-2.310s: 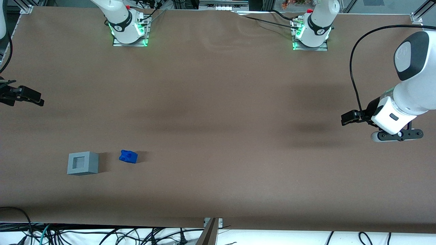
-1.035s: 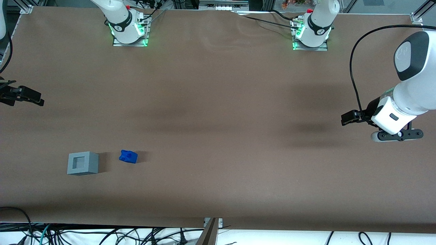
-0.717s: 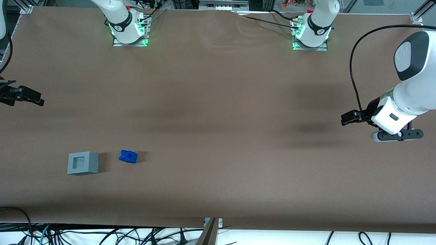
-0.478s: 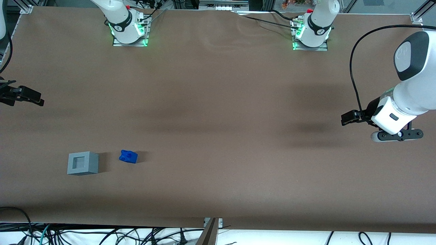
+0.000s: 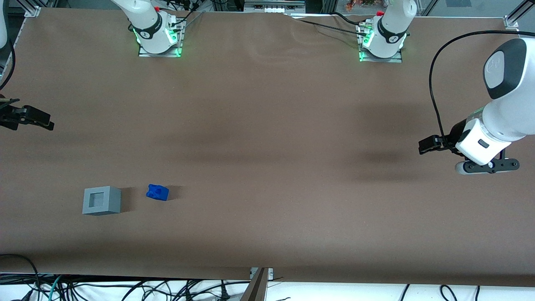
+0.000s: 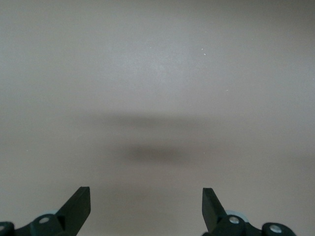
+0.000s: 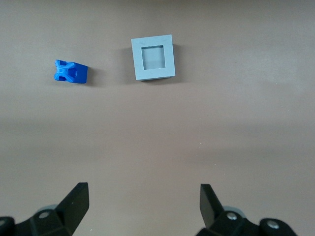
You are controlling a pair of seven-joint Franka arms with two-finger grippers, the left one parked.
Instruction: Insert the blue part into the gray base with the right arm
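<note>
The gray base point(image 5: 102, 200) stands on the brown table near the working arm's end, its square recess facing up. The blue part point(image 5: 157, 192) lies on its side beside the base, a short gap apart, toward the parked arm's end. My right gripper point(image 5: 44, 122) hangs at the table's edge, farther from the front camera than both pieces and well apart from them. In the right wrist view the gripper point(image 7: 142, 189) is open with only bare table between its fingers point(image 7: 76, 201). The gray base point(image 7: 153, 57) and blue part point(image 7: 70, 72) show there too.
Two arm mounts with green lights point(image 5: 158, 39) point(image 5: 381, 44) sit at the table's edge farthest from the front camera. The parked arm point(image 5: 493, 133) hangs over its end of the brown table cover point(image 5: 267, 146). Cables point(image 5: 125, 288) lie below the near edge.
</note>
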